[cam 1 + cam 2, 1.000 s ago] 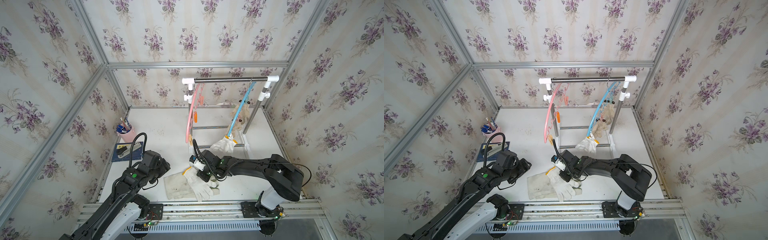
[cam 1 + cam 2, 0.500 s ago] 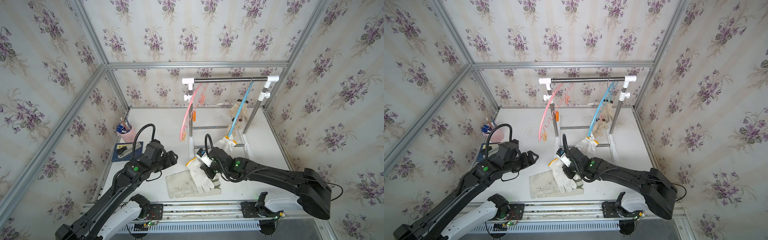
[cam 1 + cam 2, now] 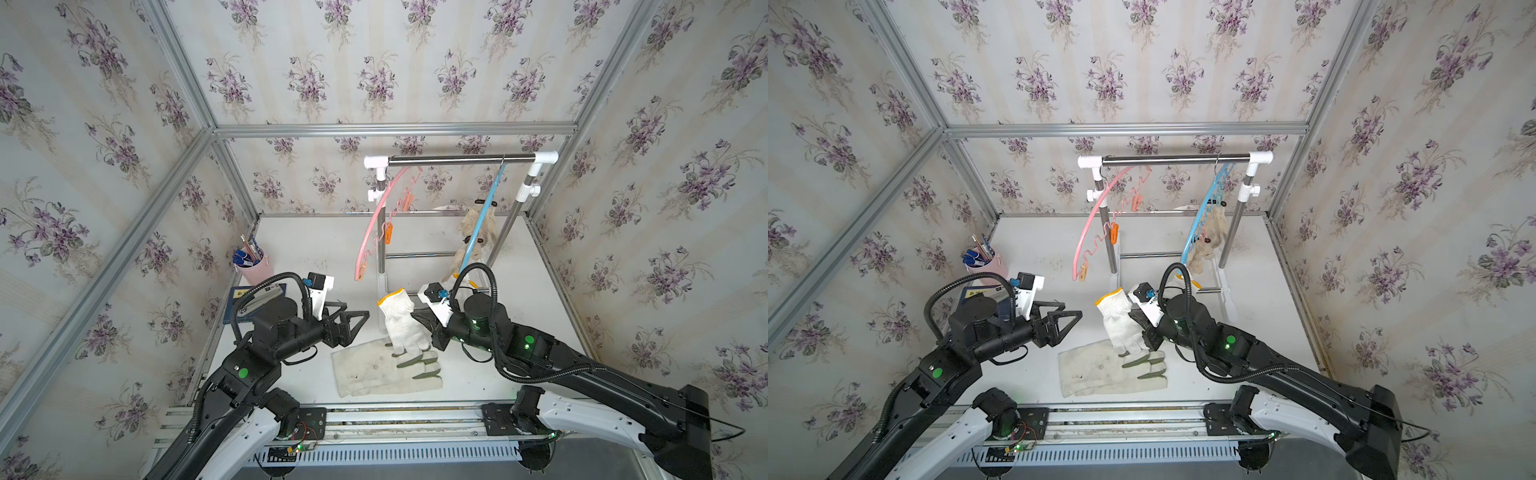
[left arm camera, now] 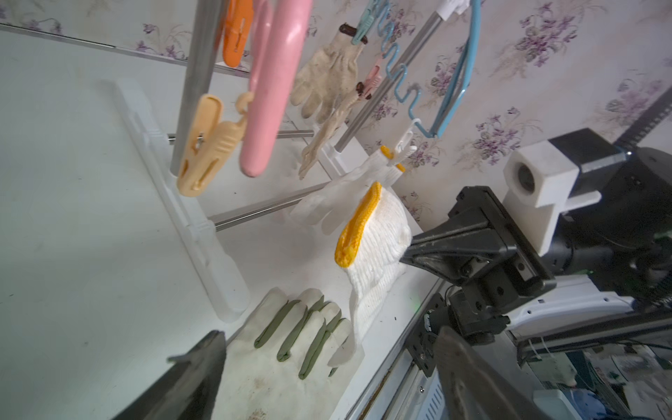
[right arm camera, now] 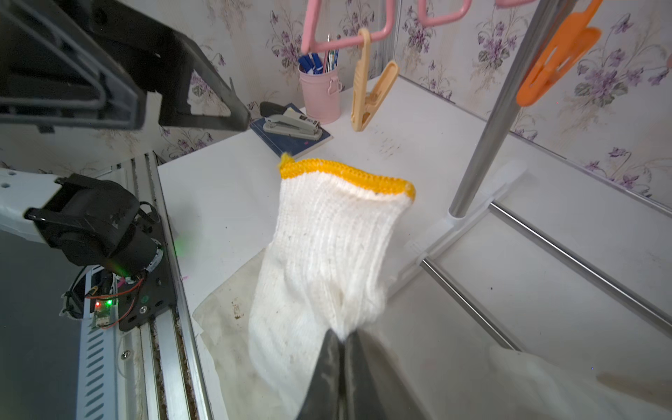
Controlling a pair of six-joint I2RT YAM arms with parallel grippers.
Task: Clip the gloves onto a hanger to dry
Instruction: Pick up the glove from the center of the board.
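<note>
Above the tabletop [image 3: 316,249], the right arm's jaws pinch shut on a white knitted glove [image 3: 401,322], holding it upright between the two arms, yellow cuff uppermost and fingers drooping over a soiled canvas glove [image 3: 374,372] lying flat. The left arm's jaws hover alongside, spread wide and empty. The step appears to be presenting the glove for clipping. Next, its cuff likely must reach the peach clip [image 4: 207,145] on the pink hanger [image 4: 276,91], squeezed open.

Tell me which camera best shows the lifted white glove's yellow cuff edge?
The right wrist view: the white glove's yellow cuff edge runs whole and sharp, centred. The left wrist view shows it slanted and foreshortened; both top views show a small sliver.
</note>
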